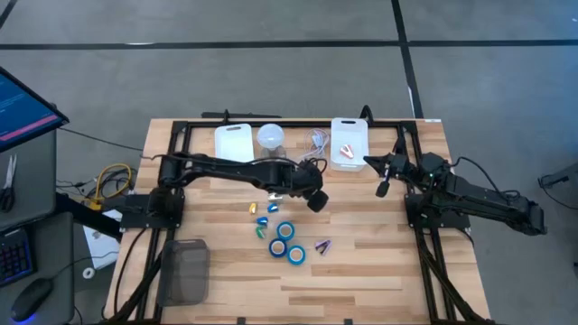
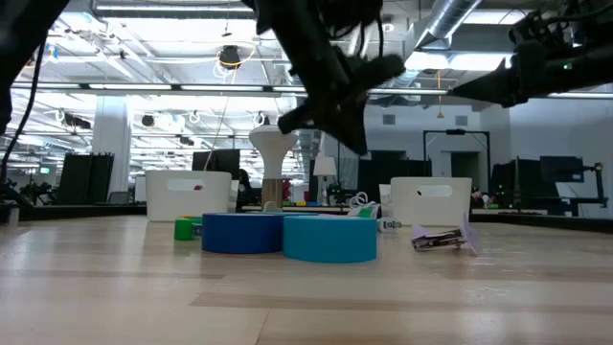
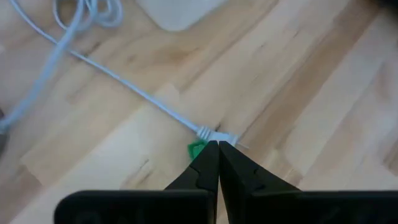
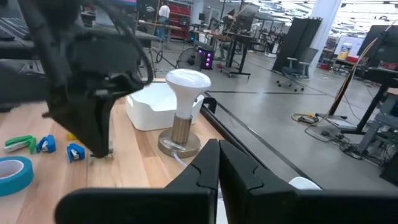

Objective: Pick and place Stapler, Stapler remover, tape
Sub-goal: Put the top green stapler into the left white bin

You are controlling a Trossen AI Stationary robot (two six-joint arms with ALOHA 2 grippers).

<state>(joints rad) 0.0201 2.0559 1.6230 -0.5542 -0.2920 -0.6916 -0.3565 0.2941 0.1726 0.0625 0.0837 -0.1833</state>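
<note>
Three blue tape rolls (image 1: 286, 242) lie flat mid-table; two show in the low view (image 2: 287, 233). Left of them lie small yellow, blue and green stapler-like pieces (image 1: 260, 221), the green one (image 4: 18, 143) plain in the right wrist view. A purple stapler remover (image 1: 322, 245) lies to their right. My left gripper (image 1: 318, 200) is shut and hangs well above the table (image 2: 359, 144), just beyond the rolls. In its wrist view the tips (image 3: 217, 144) stand over a white cable's end (image 3: 214, 134) beside a green speck (image 3: 197, 149). My right gripper (image 1: 381, 188) is shut and level at the right, holding nothing.
Two white bins (image 1: 235, 142) (image 1: 349, 142) stand at the far edge, the right one holding a red item (image 1: 346, 151). A bulb lamp (image 1: 271, 137) stands between them, its cable (image 1: 316, 140) beside it. A dark mesh basket (image 1: 185, 271) sits near left.
</note>
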